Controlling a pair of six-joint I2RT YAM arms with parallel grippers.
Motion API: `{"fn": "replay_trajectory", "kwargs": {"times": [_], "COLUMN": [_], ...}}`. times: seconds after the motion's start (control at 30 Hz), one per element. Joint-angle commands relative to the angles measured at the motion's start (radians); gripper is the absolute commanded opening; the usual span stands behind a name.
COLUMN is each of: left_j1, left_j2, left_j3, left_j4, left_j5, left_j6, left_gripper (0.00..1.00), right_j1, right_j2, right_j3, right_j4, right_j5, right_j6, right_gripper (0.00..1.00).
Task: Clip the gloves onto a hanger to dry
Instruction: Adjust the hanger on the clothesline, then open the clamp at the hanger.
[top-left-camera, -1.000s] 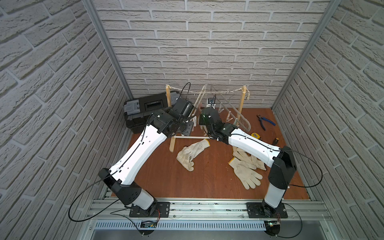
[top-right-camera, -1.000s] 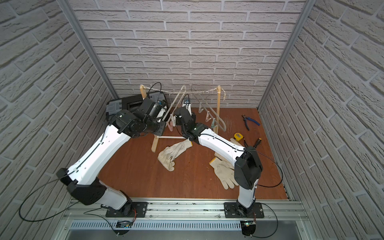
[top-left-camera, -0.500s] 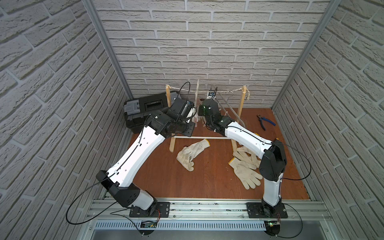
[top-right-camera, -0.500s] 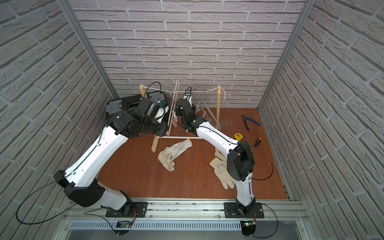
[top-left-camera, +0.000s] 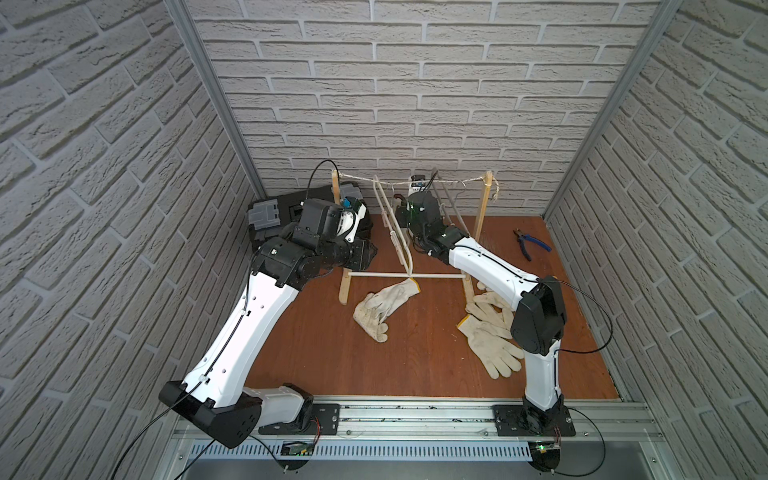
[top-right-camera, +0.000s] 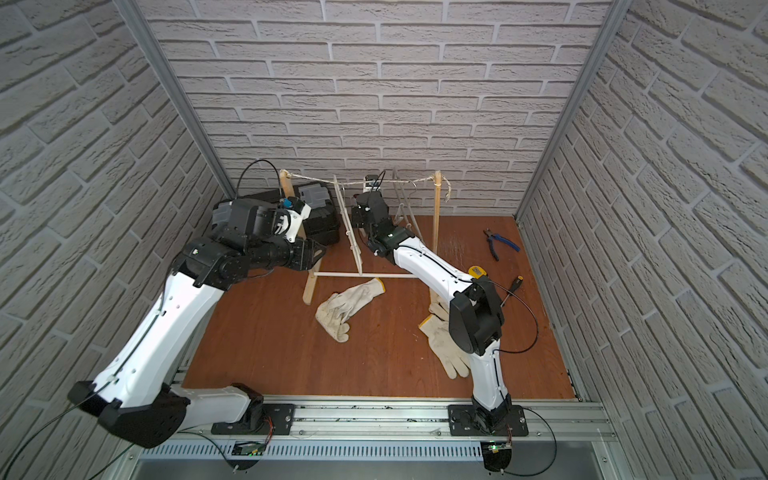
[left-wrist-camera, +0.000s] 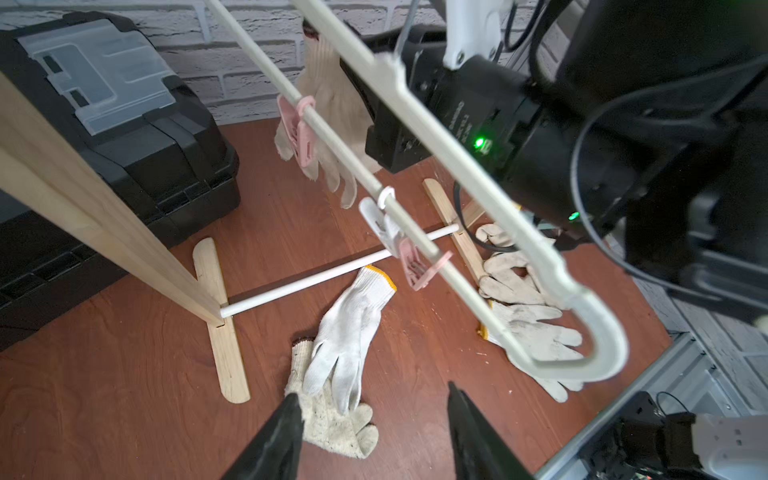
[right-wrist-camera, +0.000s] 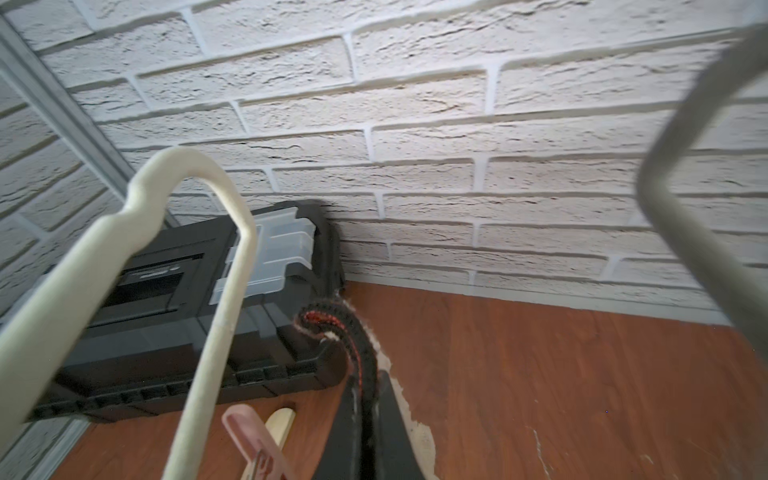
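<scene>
A white hanger (left-wrist-camera: 436, 129) with pink clips (left-wrist-camera: 297, 133) hangs from the string of a wooden rack (top-left-camera: 484, 203). My right gripper (right-wrist-camera: 363, 386) is shut on the dark, red-edged cuff of an off-white glove (left-wrist-camera: 332, 104), which dangles beside one clip of the hanger (top-left-camera: 392, 232). My left gripper (left-wrist-camera: 372, 411) is open and empty, left of the hanger and above the floor. Two gloves (top-left-camera: 384, 305) lie crossed below the rack's rail. More gloves (top-left-camera: 490, 336) are heaped by the right arm in both top views (top-right-camera: 446, 345).
A black toolbox (top-left-camera: 282, 212) sits in the back left corner, close behind my left wrist. A grey plastic hanger (top-left-camera: 449, 203) hangs on the same string. Blue-handled pliers (top-left-camera: 532, 243), a yellow tape measure (top-right-camera: 478, 272) and a screwdriver (top-right-camera: 513, 284) lie at the right.
My left gripper has opened and its wrist has swung to the left, away from the hanger. The right arm moved back and up, and the hanger swung to hang nearly edge-on.
</scene>
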Motion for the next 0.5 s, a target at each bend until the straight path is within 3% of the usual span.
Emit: {"fn": "replay_trajectory", "kwargs": {"times": [0.0, 0.2, 0.47], "left_j1": [0.033, 0.136, 0.207], "left_j2": [-0.051, -0.059, -0.025], "left_j3": [-0.112, -0.236, -0.274], "left_j4": [0.216, 0.376, 0.465], "left_j5": [0.048, 0.14, 0.179], "left_j6": [0.036, 0.039, 0.129], "left_gripper": [0.61, 0.65, 0.7], "right_j1": [-0.013, -0.036, -0.037], "right_j2": [0.022, 0.052, 0.034], "right_j3": [0.045, 0.09, 0.072], "right_j4": [0.023, -0.01, 0.007], "right_j5": [-0.179, -0.392, -0.542], "right_j6": [-0.066, -0.065, -0.068], "right_gripper": [0.03, 0.02, 0.02]}}
